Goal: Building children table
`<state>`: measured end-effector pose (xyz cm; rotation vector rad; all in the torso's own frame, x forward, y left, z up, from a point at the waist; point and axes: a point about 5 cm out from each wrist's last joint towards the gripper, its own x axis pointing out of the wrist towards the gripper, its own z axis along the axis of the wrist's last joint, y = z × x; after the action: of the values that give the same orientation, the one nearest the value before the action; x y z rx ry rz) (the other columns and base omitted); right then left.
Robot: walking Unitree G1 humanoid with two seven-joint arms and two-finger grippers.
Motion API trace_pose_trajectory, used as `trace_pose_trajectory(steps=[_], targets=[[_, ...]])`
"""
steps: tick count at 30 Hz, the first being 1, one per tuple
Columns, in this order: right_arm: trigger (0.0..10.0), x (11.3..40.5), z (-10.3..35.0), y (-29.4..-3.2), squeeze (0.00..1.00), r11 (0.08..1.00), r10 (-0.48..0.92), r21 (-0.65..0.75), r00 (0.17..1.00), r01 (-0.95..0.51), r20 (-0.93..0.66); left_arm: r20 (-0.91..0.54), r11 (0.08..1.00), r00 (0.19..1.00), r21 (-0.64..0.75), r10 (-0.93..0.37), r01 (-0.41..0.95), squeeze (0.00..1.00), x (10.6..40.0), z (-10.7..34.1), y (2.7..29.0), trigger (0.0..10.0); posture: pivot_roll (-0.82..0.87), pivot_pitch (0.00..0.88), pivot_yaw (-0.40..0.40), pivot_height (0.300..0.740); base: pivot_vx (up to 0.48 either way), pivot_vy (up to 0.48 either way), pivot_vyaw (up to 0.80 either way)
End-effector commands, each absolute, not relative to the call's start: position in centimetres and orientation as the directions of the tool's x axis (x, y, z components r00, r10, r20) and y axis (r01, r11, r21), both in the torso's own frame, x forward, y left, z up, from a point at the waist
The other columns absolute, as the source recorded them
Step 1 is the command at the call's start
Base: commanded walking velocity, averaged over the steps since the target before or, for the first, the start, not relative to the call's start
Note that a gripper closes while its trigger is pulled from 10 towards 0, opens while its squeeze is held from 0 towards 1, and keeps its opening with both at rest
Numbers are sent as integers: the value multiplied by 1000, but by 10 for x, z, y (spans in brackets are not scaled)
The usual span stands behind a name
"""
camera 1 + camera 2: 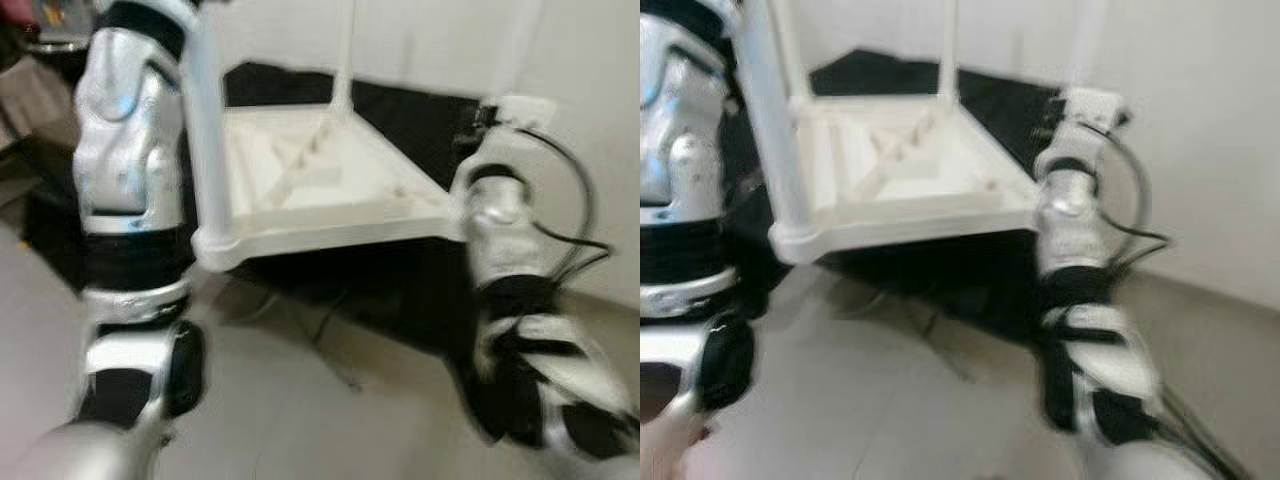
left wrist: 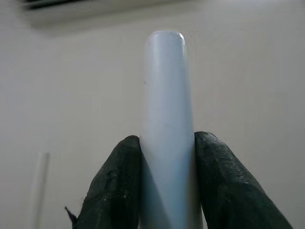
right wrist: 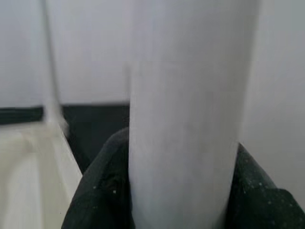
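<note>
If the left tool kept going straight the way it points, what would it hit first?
Probably nothing nearby. The left tool is shut on a white table leg, pointing along it. Past the leg's end lies a pale wall or ceiling; depth is unclear.

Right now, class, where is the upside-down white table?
The table lies upside down over a black mat by the white wall, legs pointing up. The left pincer grips its front-left leg; the right pincer grips another leg.

Smooth white plastic table leg (image 2: pixel 167 133) (faintly glossy); matt black fingers (image 2: pixel 114 191)
</note>
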<state>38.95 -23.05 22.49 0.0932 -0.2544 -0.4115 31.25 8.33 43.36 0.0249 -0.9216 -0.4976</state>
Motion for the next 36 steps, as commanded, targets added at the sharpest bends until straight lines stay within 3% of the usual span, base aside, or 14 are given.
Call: trace_pose_trajectory(steps=[1,30,32,33,35,36], targets=[[2784,379,389,-135,0,999,-30,6,675,38,737,745,864,470,289,-474,412,0,307,438,75,10000,179,0,4,740,0,0,-800],[2784,379,389,-135,0,999,-30,6,675,38,737,745,864,470,289,-474,412,0,307,438,75,10000,179,0,4,740,0,0,-800],[2549,380,382,-138,0,999,-39,8,689,49,723,730,841,469,271,-496,468,0,310,435,71,10000,175,0,0,740,0,0,-800],[10000,391,333,-126,1000,995,47,-101,799,17,599,527,951,795,96,-300,295,0,362,355,107,10000,99,0,0,740,0,0,0],[10000,391,333,-126,1000,995,47,-101,799,17,599,527,951,795,96,-300,295,0,362,355,107,10000,99,0,0,740,0,0,0],[10000,395,297,-115,1000,983,140,-176,861,-60,489,310,995,945,47,-103,93,0,382,286,140,10000,94,0,0,740,0,0,0]])
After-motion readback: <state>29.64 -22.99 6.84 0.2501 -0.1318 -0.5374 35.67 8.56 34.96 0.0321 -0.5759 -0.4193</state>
